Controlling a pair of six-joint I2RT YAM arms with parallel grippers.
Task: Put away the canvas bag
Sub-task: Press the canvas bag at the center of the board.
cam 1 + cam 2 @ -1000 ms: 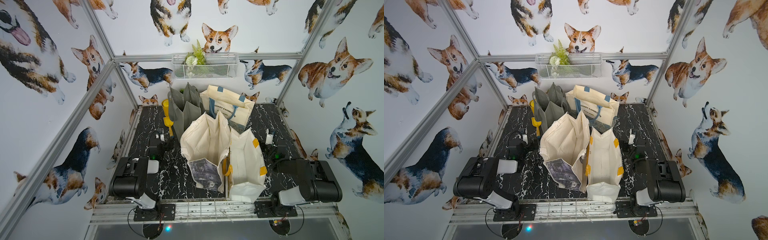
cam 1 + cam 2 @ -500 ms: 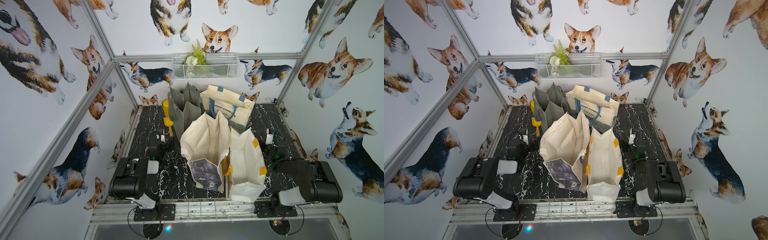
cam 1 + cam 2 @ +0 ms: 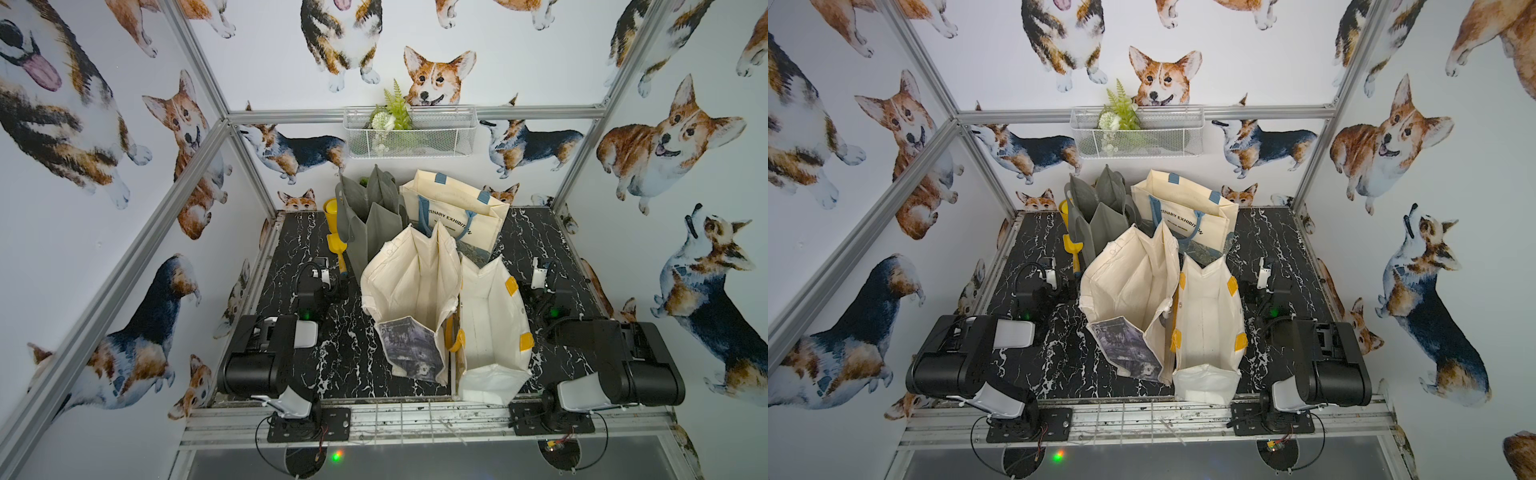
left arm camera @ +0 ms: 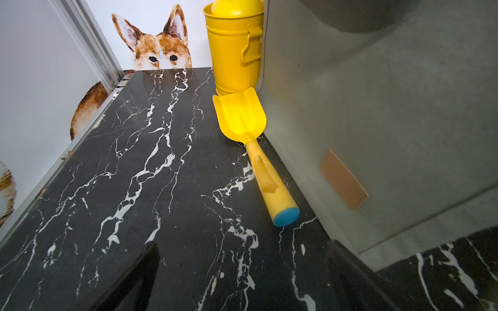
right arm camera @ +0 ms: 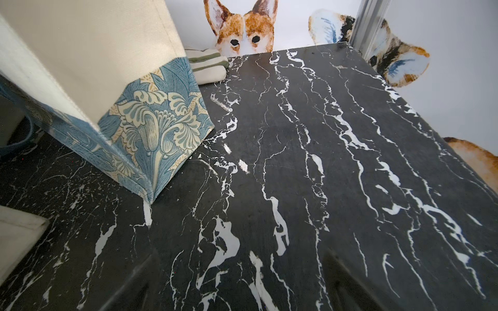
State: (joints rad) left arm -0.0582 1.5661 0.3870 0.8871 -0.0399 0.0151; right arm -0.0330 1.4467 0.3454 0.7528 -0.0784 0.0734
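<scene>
Two cream canvas bags stand open mid-table in both top views. One has a dark printed panel (image 3: pixel 409 291) (image 3: pixel 1125 286); beside it, touching, is one with yellow patches (image 3: pixel 490 324) (image 3: pixel 1208 324). My left gripper (image 3: pixel 322 270) (image 4: pixel 242 282) hovers low over the table left of them, open and empty. The right gripper (image 3: pixel 540 272) (image 5: pixel 239 282) hovers to their right, also open with only marble between its fingers. Neither touches a bag. A corner of the patched bag (image 5: pixel 16 237) shows in the right wrist view.
Behind stand a grey felt bag (image 3: pixel 370 220) (image 4: pixel 377 121) and a cream tote with blue handles and a floral base (image 3: pixel 457 212) (image 5: pixel 107 80). A yellow bucket (image 4: pixel 231 48) and scoop (image 4: pixel 242 118) lie by the felt bag. A wire basket (image 3: pixel 409 133) hangs on the back wall. A folded cloth (image 5: pixel 207 64) lies behind the tote.
</scene>
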